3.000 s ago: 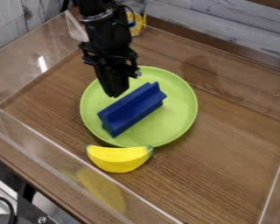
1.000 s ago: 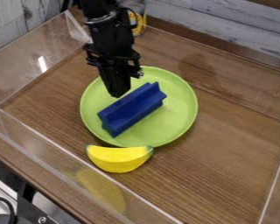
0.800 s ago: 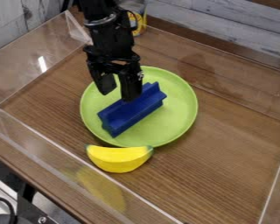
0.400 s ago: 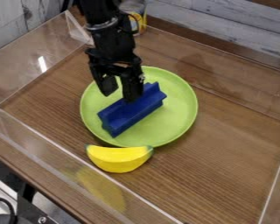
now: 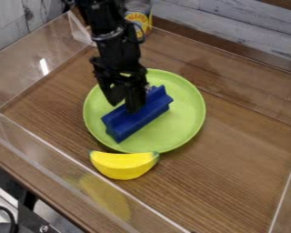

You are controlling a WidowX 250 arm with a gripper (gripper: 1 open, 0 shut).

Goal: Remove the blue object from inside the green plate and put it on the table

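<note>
Since the earlier frames, the black tool (image 5: pixel 125 98) has been lowered onto the blue object (image 5: pixel 138 113), its fingers apart at the middle. This ridged, stepped block is lying inside the smooth round green plate (image 5: pixel 188 116), near the wood-grain desk (image 5: pixel 239 173) centre.

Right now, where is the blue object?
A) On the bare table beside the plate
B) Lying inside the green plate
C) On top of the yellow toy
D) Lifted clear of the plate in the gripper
B: the blue object lies flat inside the green plate, with the gripper down at its middle and the yellow toy apart on the table outside the rim.
</note>
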